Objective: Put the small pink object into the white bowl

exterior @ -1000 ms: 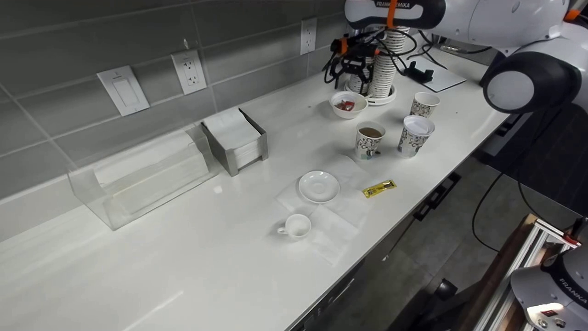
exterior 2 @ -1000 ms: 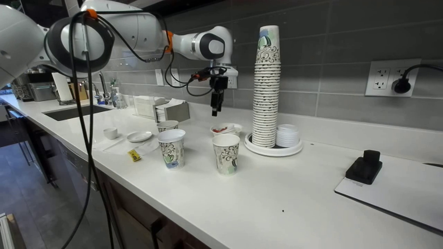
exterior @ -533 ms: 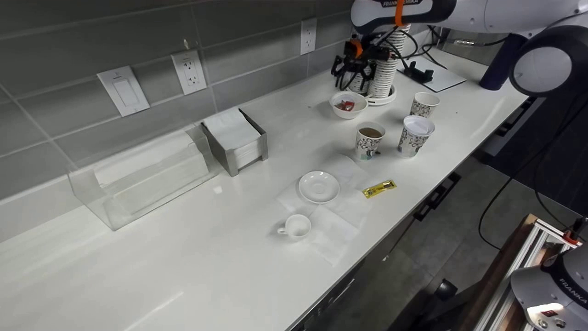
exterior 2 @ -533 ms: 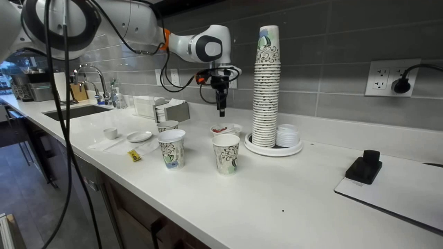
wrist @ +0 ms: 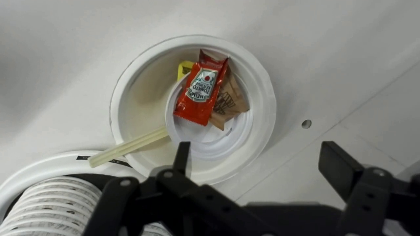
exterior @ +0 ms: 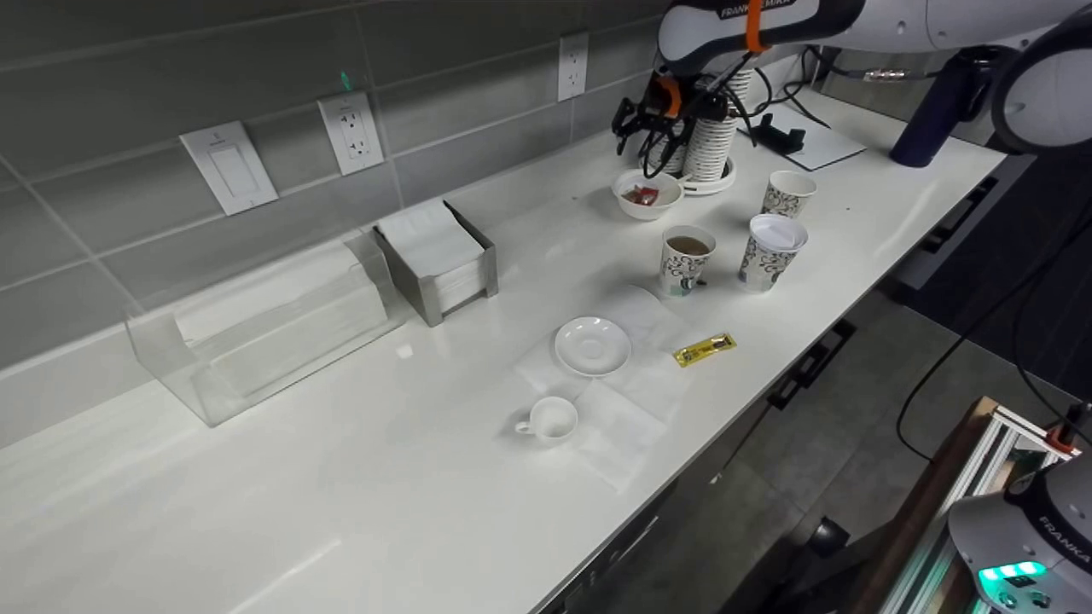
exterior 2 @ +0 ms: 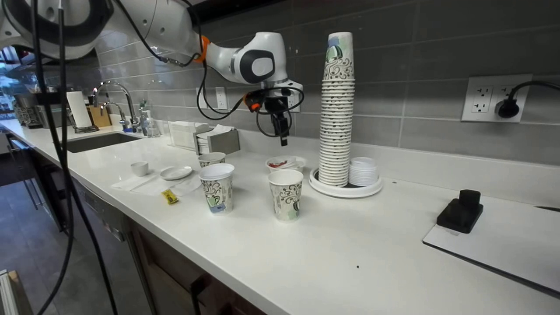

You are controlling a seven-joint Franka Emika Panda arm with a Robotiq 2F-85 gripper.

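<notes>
The white bowl [wrist: 264,108] stands on the counter by the wall; it shows in both exterior views [exterior: 646,211] [exterior 2: 300,163]. In the wrist view it holds a clear lid-like dish [wrist: 197,132], a red ketchup packet [wrist: 197,106], a brown packet [wrist: 234,98], part of a yellow packet [wrist: 184,68] and a pale stick [wrist: 137,142] over its rim. No clearly pink object shows. My gripper [wrist: 255,146] is open, with nothing between its fingers [wrist: 338,167]. It hangs above the bowl's edge in both exterior views [exterior: 646,147] [exterior 2: 283,141], apart from the bowl.
A tall stack of paper cups [exterior 2: 337,127] on a round tray [exterior 2: 345,191] stands close beside the bowl. Several patterned cups [exterior: 681,271] stand nearby. A saucer [exterior: 593,345], a small handled cup [exterior: 552,420], a yellow packet [exterior: 704,350] and a napkin box [exterior: 444,264] are farther along.
The arm has swung and its wrist has turned a little. The gripper has shifted slightly and stays high over the bowl, open. A base light now glows green. The counter objects have not moved.
</notes>
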